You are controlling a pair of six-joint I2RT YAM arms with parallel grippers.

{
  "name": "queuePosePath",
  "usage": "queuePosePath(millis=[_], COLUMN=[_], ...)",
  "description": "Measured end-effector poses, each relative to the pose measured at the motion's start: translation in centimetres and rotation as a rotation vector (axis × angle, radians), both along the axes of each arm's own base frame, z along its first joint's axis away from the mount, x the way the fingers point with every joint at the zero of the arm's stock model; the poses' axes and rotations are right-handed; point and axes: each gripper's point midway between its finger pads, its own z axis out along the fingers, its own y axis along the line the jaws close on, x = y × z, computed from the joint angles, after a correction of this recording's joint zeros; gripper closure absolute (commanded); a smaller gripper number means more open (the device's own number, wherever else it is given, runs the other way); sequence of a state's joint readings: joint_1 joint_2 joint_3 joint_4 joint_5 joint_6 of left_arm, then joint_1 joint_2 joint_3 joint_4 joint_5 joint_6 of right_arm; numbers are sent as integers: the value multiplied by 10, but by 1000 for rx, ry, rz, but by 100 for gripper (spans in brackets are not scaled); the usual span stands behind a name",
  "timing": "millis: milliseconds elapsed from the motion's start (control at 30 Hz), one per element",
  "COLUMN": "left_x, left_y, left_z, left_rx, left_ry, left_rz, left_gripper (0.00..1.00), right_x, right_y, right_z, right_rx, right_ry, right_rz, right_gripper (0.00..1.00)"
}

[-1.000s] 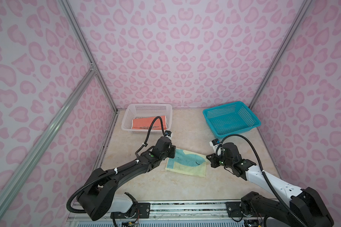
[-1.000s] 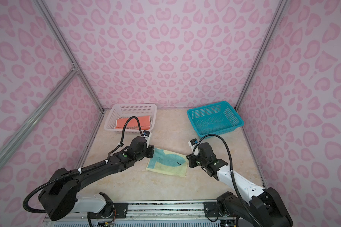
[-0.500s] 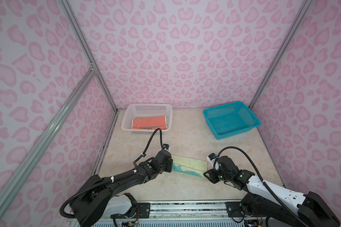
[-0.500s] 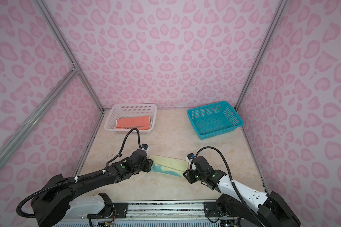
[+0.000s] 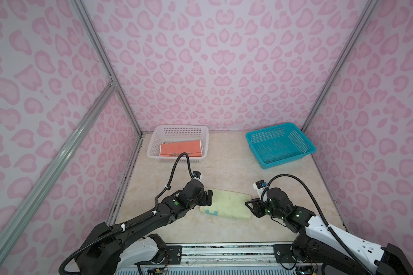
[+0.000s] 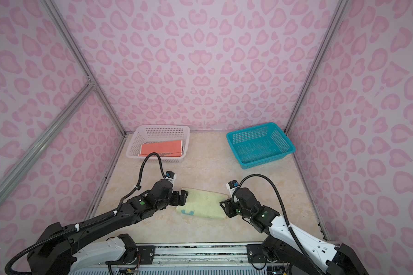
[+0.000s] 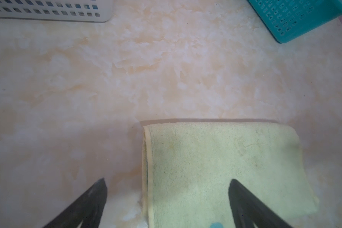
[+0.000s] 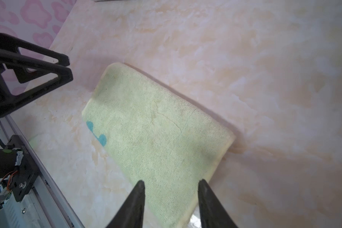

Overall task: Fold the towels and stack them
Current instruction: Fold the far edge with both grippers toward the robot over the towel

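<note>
One towel (image 5: pixel 227 204) (image 6: pixel 204 204) lies flat on the table, folded in half, pale-yellow side up, with a small teal mark near its front left corner. My left gripper (image 5: pixel 209 197) (image 7: pixel 167 183) stands wide open at the towel's left end, its fingers astride that edge (image 7: pixel 146 167). At the right end my right gripper (image 5: pixel 250 208) (image 8: pixel 171 183) is open over the corner, holding nothing. The towel (image 8: pixel 156 128) shows whole in the right wrist view. An orange towel (image 5: pixel 180 151) (image 6: pixel 161 150) lies folded in the white basket (image 5: pixel 181 127).
The white basket (image 6: pixel 162 127) stands at the back left and a teal basket (image 5: pixel 284 160) (image 6: pixel 264 162) at the back right. Pink patterned walls enclose three sides. A metal rail (image 5: pixel 224 247) runs along the front edge.
Both grippers carried the towel's far edge toward the front, folding it in half with the yellow side up. Both then opened and let go.
</note>
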State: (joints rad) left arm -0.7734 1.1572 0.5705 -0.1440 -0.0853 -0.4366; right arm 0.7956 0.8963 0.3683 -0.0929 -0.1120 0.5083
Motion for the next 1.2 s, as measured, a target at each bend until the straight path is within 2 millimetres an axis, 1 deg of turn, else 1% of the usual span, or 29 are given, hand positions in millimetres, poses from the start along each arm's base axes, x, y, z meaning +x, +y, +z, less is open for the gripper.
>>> queuePosePath(millis=[167, 300, 433, 633, 767, 833, 900, 933, 1000, 1100, 1167, 1200], left_x=[-4, -7, -12, -22, -15, -13, -12, -12, -14, -17, -20, -21], left_y=[2, 3, -1, -3, -13, -18, -23, -24, -27, -29, -29, -29], left_z=[-21, -32, -44, -64, -66, -67, -67, -68, -69, -70, -70, -71], left_rx=[16, 8, -2, 4, -35, -50, -65, -68, -75, -82, -84, -83], left_ry=[93, 151, 208, 292, 279, 278, 280, 284, 295, 312, 323, 330], left_rz=[16, 22, 13, 0, -12, -22, -34, -38, -51, -63, -68, -71], left_gripper=[1, 0, 4, 14, 26, 33, 44, 46, 55, 63, 73, 81], right_x=[-4, -2, 6, 15, 19, 20, 22, 22, 24, 27, 30, 31], right_y=[24, 34, 35, 25, 23, 23, 24, 25, 27, 31, 33, 34], right_z=[-17, -33, -46, -60, -60, -62, -63, -64, -64, -64, -65, -65], right_rx=[-31, -56, -79, -81, -73, -75, -74, -72, -66, -57, -53, -49], right_ry=[38, 75, 94, 122, 121, 123, 123, 124, 123, 118, 114, 112], right_rz=[52, 56, 17, -59, -77, -81, -82, -80, -78, -76, -77, -77], right_gripper=[59, 61, 63, 69, 70, 71, 71, 71, 72, 72, 72, 72])
